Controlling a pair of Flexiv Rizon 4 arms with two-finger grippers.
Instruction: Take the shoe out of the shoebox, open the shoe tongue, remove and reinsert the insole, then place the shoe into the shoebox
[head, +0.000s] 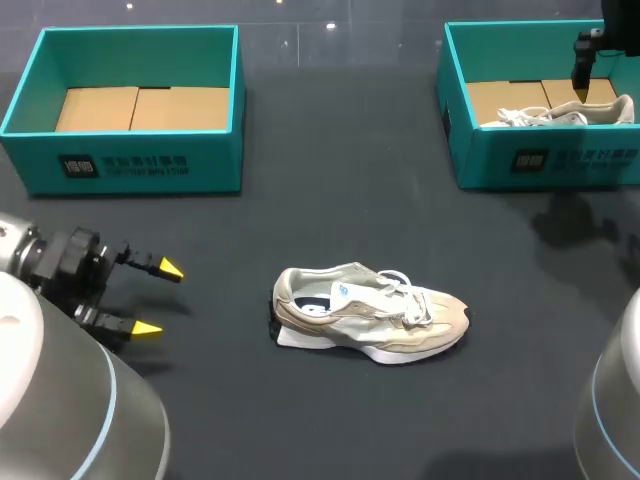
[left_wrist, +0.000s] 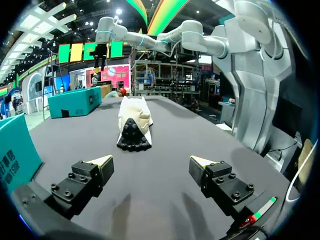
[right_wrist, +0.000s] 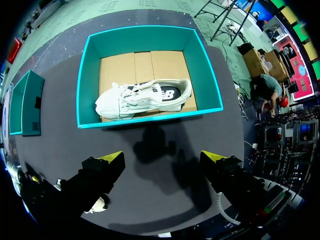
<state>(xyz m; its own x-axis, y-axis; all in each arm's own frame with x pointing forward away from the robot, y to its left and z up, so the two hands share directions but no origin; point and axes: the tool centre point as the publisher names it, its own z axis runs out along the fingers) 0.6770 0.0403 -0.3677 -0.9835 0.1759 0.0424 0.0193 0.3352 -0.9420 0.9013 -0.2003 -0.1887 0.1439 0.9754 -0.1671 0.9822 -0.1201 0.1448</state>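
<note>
Shoe (right_wrist: 142, 99) lay in its shoebox (right_wrist: 145, 40) below and ahead of the released right hand (right_wrist: 162, 157); centring over the collar before a straight descent was judged best.

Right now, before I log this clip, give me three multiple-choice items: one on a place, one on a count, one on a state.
1. Where does the beige shoe lie?
A. in a box
B. on the table
C. in an end effector

2. How many teal boxes are there?
A. three
B. one
C. two

3. The left end effector is:
A. open and empty
B. shut on the shoe
C. shut on a box

Answers:
1 B: it rests on the dark tabletop, outside both boxes.
2 C: there is a left box and a right box.
3 A: its fingers stand apart with nothing between them.
</note>
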